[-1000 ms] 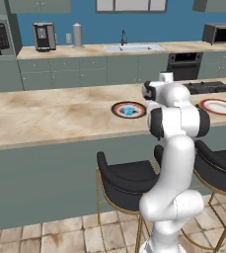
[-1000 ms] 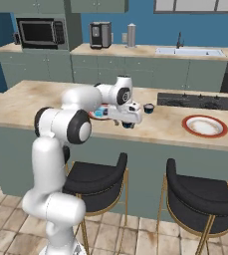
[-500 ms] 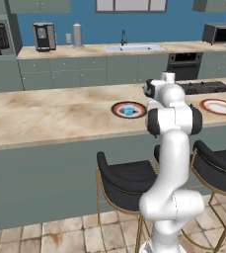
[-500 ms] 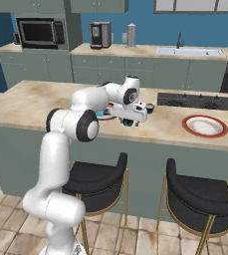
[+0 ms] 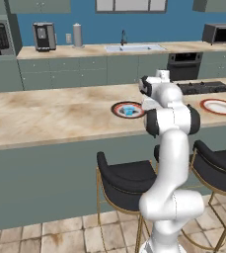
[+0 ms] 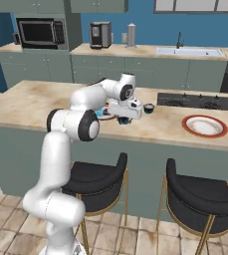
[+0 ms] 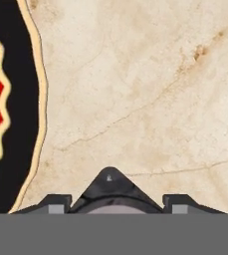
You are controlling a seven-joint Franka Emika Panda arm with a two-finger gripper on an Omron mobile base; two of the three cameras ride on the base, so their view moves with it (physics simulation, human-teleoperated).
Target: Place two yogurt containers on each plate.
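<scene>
My gripper (image 7: 113, 205) is shut on a dark yogurt container (image 7: 109, 188) with a paler top, low over the marble counter just right of the dark-edged plate (image 7: 16, 99). In the right base view the gripper (image 6: 123, 119) hangs at the counter beside that plate (image 6: 103, 114), which the arm partly hides. The light blue yogurt container (image 5: 129, 111) sits on the dark-edged plate (image 5: 118, 111). Another dark yogurt container (image 6: 149, 107) stands on the counter to the right of the hand. Further right lies the white plate with a red rim (image 6: 203, 126), bare.
A cooktop (image 6: 200, 101) is set into the island behind the white plate. Two dark stools (image 6: 98, 182) stand under the island's front edge. The back counter holds a sink (image 5: 129, 48), a coffee machine (image 5: 44, 36) and a microwave (image 6: 38, 32).
The jaws have closed on the dark yogurt container. The arm's elbow has swung while the hand stayed low by the dark-edged plate.
</scene>
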